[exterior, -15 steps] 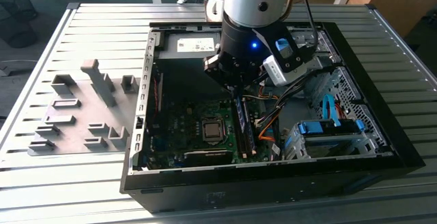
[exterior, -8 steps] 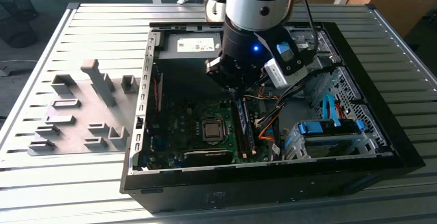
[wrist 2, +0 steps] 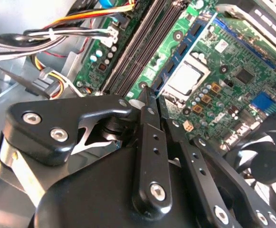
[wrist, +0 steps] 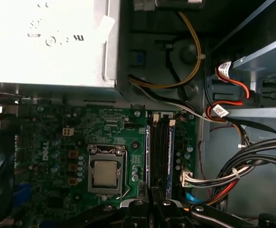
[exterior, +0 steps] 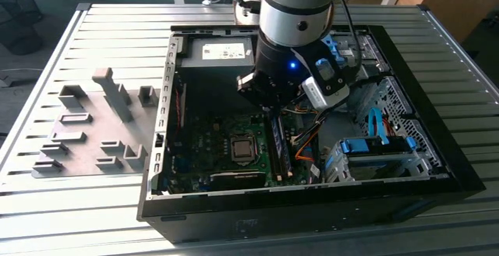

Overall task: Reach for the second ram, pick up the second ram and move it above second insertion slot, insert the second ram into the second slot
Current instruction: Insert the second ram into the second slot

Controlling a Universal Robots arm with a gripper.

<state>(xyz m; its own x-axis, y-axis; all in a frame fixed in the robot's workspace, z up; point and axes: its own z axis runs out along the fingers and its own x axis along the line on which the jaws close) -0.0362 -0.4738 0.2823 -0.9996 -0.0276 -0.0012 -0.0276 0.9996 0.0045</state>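
The second ram (wrist: 148, 152), a thin blue-green stick with dark chips (wrist 2: 183, 47), is held on edge in my gripper above the motherboard. In the exterior view it runs along the motherboard (exterior: 277, 151) under the arm. My gripper (wrist: 152, 202) is low inside the open computer case, and its black fingers (wrist 2: 145, 142) close on the stick's end. In the exterior view my gripper (exterior: 269, 109) sits at the far end of the slots. Another blue-edged strip (wrist: 171, 152) lines the outer slot, with dark slots in between.
A grey holder fixture (exterior: 93, 127) lies on the slatted table at the exterior view's left. Inside the case are the power supply (exterior: 222, 48), bundled cables (wrist: 233, 175), a drive cage with blue clips (exterior: 374, 156) and a black fan (wrist 2: 266, 156).
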